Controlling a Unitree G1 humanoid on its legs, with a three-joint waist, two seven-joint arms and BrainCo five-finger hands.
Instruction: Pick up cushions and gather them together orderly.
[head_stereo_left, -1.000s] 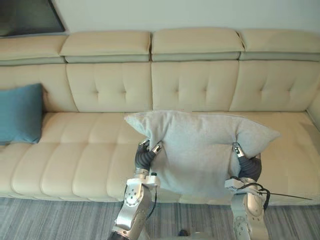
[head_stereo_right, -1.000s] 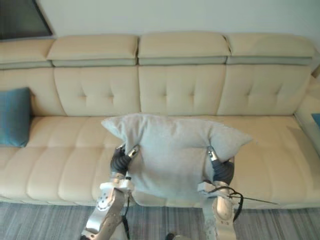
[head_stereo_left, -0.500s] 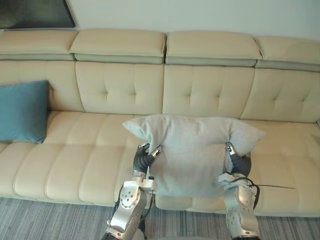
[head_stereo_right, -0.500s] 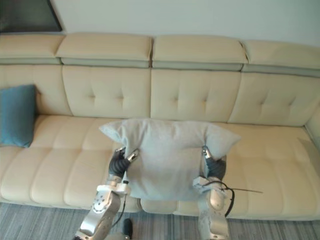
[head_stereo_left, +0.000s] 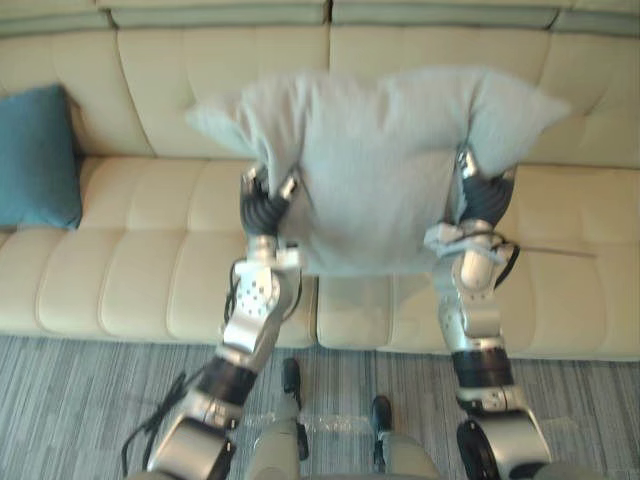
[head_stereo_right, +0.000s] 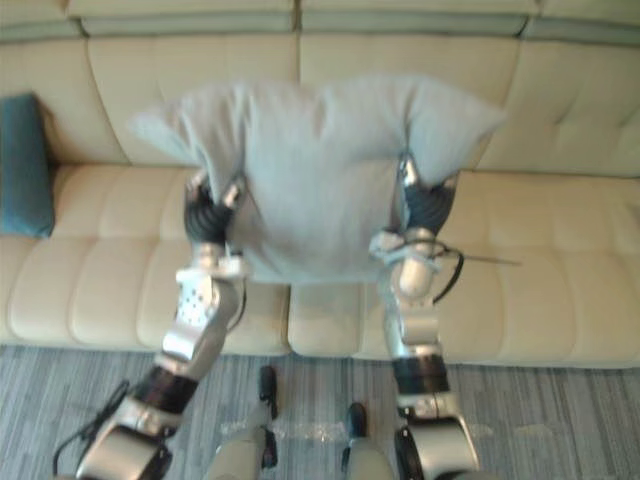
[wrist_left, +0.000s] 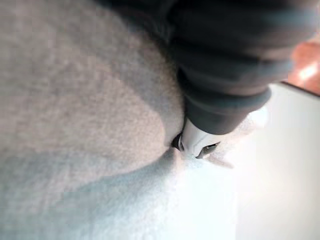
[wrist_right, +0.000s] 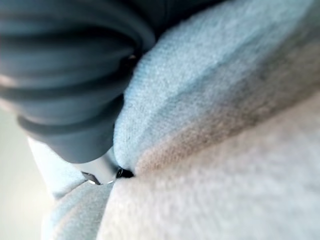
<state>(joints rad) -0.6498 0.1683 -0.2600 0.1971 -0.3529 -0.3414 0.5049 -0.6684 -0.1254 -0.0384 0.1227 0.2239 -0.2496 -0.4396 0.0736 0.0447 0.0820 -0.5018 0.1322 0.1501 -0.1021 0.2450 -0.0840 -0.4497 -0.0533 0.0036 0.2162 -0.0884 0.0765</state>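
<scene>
Grey cushion (head_stereo_left: 375, 160) hangs upright in the air before the cream sofa (head_stereo_left: 150, 290), raised off the seat. The left hand (head_stereo_left: 265, 205) grasps its left edge and the right hand (head_stereo_left: 478, 195) its right edge, fingers dug into the fabric. A teal cushion (head_stereo_left: 35, 155) leans against the backrest, well apart to the left.

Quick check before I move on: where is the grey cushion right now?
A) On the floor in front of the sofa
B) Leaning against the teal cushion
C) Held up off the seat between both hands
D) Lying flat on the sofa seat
C: the grey cushion hangs above the sofa seat, with the left hand and right hand pinching its two sides; the teal cushion sits apart at the far left.
</scene>
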